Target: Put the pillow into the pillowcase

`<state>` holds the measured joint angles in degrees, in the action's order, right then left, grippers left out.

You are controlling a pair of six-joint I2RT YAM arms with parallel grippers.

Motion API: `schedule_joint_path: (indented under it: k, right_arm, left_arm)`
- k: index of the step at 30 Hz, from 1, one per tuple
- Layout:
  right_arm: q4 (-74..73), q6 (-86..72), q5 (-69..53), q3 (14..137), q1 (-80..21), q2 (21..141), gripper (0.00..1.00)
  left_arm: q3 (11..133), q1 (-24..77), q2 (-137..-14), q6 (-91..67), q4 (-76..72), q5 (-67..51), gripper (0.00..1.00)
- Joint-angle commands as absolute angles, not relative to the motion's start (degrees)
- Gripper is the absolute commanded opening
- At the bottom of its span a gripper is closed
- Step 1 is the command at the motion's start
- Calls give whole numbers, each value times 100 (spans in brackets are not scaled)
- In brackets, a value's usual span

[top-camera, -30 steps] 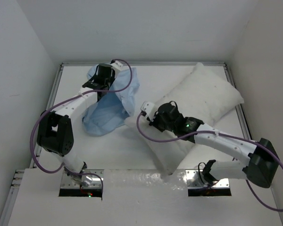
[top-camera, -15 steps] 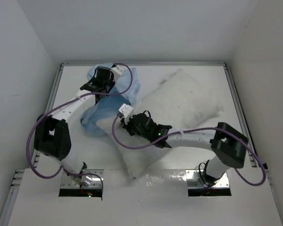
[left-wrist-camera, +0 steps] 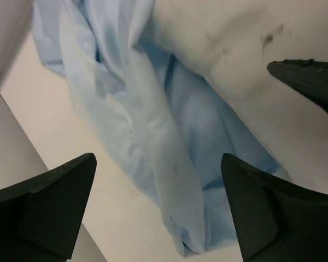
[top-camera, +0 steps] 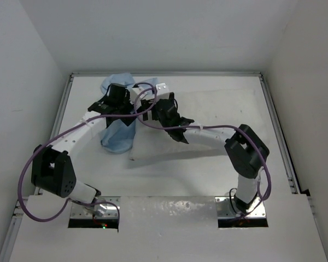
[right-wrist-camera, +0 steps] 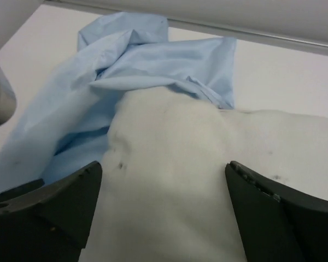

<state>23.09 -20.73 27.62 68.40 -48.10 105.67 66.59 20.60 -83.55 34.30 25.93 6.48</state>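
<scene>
Pillow [right-wrist-camera: 169, 180] against pillowcase [right-wrist-camera: 142, 60], clear only wrist-side

Jaws wide apart on left end effector [left-wrist-camera: 158, 164] and right end effector [right-wrist-camera: 164, 166]

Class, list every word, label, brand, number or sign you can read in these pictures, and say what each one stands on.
None: no readable text shows in any view.
The pillowcase and the pillow carry only tiny dark specks, not letters.
</scene>
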Motion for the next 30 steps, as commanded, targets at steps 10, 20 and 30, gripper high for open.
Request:
schedule_joint_path:
  k: [10,20,30]
  right_arm:
    - [442,1027,27,5731,-4728,8316,98]
    - [-352,2909,1519,5149,-5765,8987,99]
    - [413,1848,2321,6494,-5757,10977,0]
  left_arm:
    - [5813,1231,-7163,3226,3121,464,99]
    - [5511,712,-8603,2655,2593,-264,85]
    - [5195,668,-7692,2917,3032,-263,3]
